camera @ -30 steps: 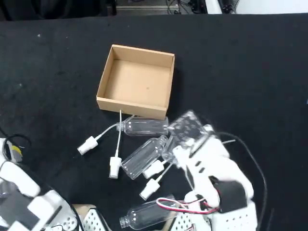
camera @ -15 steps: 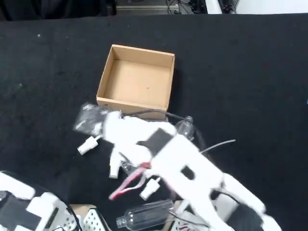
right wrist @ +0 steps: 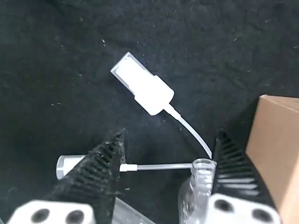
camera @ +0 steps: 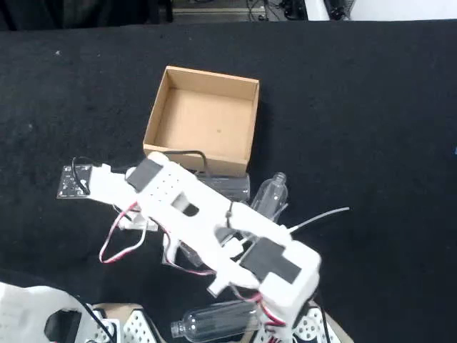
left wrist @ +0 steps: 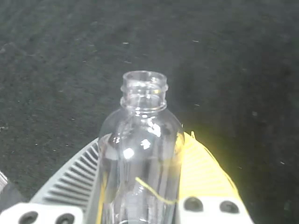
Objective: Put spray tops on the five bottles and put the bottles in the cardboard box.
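Left gripper (left wrist: 142,140) clamped round capless bottle (left wrist: 142,112), open neck clear of jaws; likely held so for fitting top. Right gripper (right wrist: 169,135) spread wide, empty, hovers over loose spray top (right wrist: 145,91) on table (right wrist: 56,37) near box (camera: 207,75) corner; judged lining up pick. Box empty. Some other bottles (camera: 271,196) near box's near wall. No readable labels or print anywhere.

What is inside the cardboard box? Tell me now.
Only the bare floor of the cardboard box shows; no bottle or spray top lies in it. The right arm covers part of the near wall's outside, and that wall may hide a thin strip of floor.
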Robot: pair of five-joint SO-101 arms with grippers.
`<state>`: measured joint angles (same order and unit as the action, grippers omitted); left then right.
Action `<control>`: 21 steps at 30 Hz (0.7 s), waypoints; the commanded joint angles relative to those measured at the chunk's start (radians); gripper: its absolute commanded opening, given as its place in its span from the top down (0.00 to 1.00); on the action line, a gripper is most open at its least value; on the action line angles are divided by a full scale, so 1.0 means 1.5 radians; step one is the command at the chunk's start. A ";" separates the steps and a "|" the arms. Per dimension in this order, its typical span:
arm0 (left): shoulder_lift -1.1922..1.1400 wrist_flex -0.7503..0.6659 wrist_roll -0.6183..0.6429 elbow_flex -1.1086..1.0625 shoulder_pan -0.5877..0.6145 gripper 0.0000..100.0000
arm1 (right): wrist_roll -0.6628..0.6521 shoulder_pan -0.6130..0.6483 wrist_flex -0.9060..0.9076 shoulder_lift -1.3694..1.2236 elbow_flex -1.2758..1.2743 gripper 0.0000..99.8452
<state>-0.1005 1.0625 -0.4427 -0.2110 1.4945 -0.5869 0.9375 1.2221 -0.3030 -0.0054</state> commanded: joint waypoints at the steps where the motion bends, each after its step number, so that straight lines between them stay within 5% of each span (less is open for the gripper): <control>1: -0.031 -0.005 -0.005 0.087 0.017 0.97 | -0.033 0.040 0.020 -0.023 0.067 0.73; 9: -0.043 -0.005 -0.006 0.099 0.016 0.97 | -0.054 0.038 -0.036 -0.079 0.070 0.73; 21: -0.045 -0.005 -0.006 0.096 0.015 0.97 | -0.225 0.038 -0.087 -0.096 0.069 0.73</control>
<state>-0.1772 1.0625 -0.4427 -0.1250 1.5098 -0.8723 0.9958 1.1178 -0.4350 0.0315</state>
